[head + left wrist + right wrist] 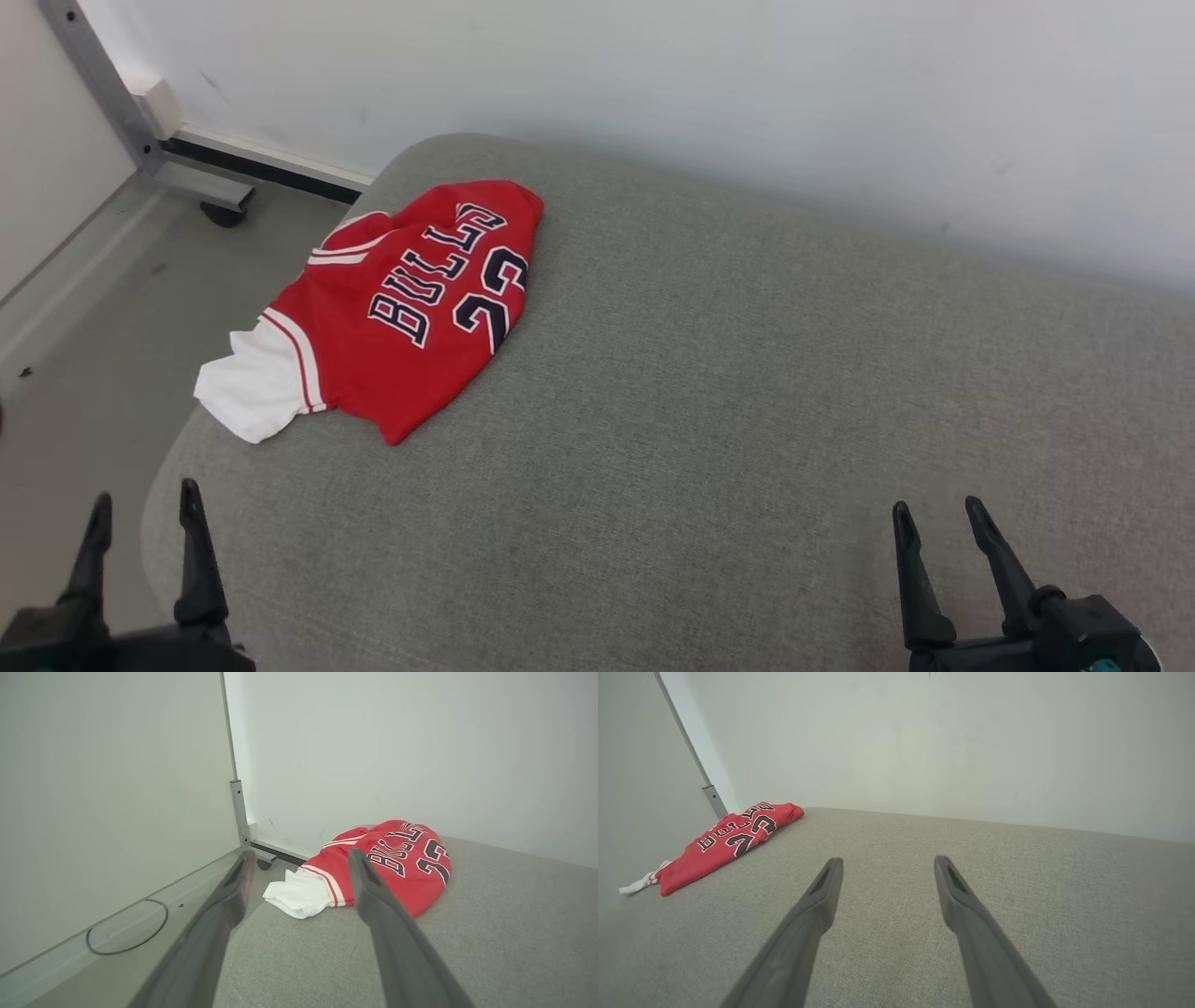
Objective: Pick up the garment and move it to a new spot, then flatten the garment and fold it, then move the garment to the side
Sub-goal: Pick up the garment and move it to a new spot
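The red jersey (411, 317) bears the word "BULLS" in dark capital letters edged with white. Beside the word stands the number "23" in the same lettering, partly cut off by a fold in the cloth.

Light: bright, even and diffuse; its source cannot be told. Shadows: a soft grey band on the wall (840, 215) along the far edge of the cushion (700, 420), and thin shade under the garment (411, 308). Focus: head view sharp, garment lettering legible; in the wrist views the left gripper (301, 853) and right gripper (888, 859) blur toward the bottom edge. Distortion: wide-angle, with the metal post (686, 742) leaning. Cast: faint green-grey in the wrist views.
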You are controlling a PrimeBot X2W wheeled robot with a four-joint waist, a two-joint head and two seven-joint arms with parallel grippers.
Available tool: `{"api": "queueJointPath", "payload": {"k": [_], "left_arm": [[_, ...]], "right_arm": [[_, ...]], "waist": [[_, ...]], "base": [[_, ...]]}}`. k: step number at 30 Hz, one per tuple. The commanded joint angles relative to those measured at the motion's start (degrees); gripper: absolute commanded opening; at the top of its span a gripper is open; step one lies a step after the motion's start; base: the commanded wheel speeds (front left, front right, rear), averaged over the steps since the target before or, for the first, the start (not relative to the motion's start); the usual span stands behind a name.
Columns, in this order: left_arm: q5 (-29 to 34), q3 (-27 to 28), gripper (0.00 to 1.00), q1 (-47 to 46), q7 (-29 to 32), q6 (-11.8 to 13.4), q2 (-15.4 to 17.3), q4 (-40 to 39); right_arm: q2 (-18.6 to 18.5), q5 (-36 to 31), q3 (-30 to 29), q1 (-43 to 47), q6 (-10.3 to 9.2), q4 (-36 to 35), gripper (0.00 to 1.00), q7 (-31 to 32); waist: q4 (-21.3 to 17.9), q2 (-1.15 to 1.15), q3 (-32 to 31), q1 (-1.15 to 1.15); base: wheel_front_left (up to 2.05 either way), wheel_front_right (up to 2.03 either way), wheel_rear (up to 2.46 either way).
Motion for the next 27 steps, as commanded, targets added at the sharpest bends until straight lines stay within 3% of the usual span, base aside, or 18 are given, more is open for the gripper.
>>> {"api": "queueJointPath", "payload": {"k": [1,19,27], "left_arm": [[-0.6,0.2,1.0,-2.2,0.4,-0.1,0.8,-0.2],[-5.7,4.2,1.0,-27.4,3.9,-1.1,10.8,8.4],[-6.8,2.7,1.0,-37.6,6.4,-2.0,14.8,16.1]], "right_arm": [[-0.6,-0.7,-0.2,-0.8,-0.17,-0.4,1.0,0.1],[-3.5,-1.5,-1.3,-6.4,-0.17,-4.2,1.0,1.0],[-4.1,-2.1,-2.8,-7.9,-0.17,-6.5,1.0,0.9]], "waist": [[-2.2,0.0,2.0,0.0],[-16.2,0.0,14.9,0.0],[-19.7,0.0,19.5,0.0]], "base": [[0.0,0.0,0.0],[0.0,0.0,0.0],[0.0,0.0,0.0]]}}
